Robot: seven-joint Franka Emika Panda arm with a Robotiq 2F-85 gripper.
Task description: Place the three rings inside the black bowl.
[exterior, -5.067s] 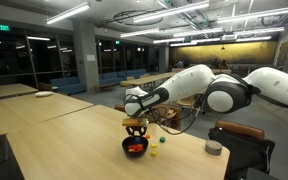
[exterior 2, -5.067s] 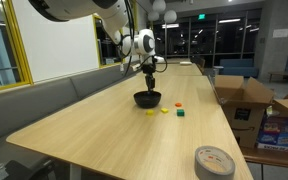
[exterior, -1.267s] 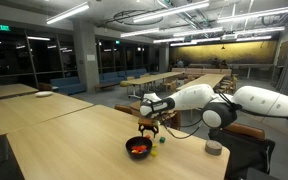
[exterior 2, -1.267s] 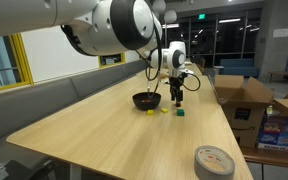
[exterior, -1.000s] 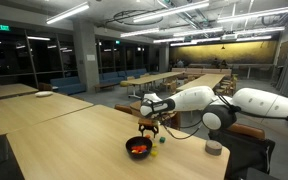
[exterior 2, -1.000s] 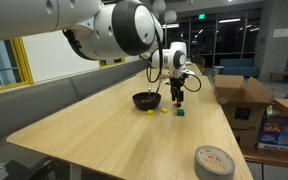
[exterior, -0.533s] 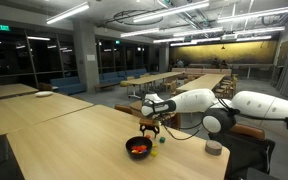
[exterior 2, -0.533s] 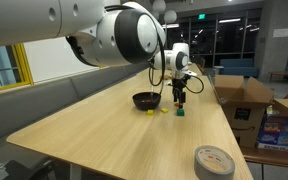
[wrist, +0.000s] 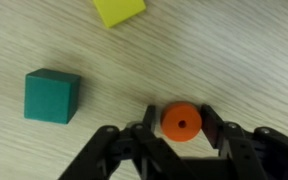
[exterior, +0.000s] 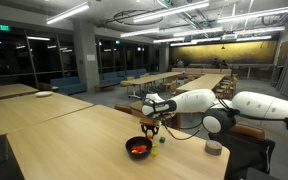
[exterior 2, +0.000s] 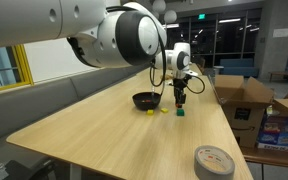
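In the wrist view a small orange ring [wrist: 181,122] lies flat on the wooden table, and my gripper [wrist: 181,126] is partly open around it, one finger [wrist: 149,120] to each side. A green block [wrist: 52,96] sits to its left and a yellow piece [wrist: 119,9] lies at the top edge. In both exterior views the gripper [exterior 2: 179,104] reaches down to the tabletop just beside the black bowl [exterior 2: 145,100] [exterior: 136,148], which holds something red-orange. The green block [exterior 2: 181,113] and the yellow piece [exterior 2: 150,111] lie near the bowl.
A grey roll of tape [exterior 2: 213,161] [exterior: 214,148] rests near the table's corner. Cardboard boxes [exterior 2: 242,97] stand beside the table. A padded bench [exterior 2: 44,100] runs along the opposite side. The long wooden table [exterior 2: 104,135] extends well past the bowl.
The jaws are a little wider apart than before, around the orange ring. The arm has moved sideways and down, now low over the table beside the bowl.
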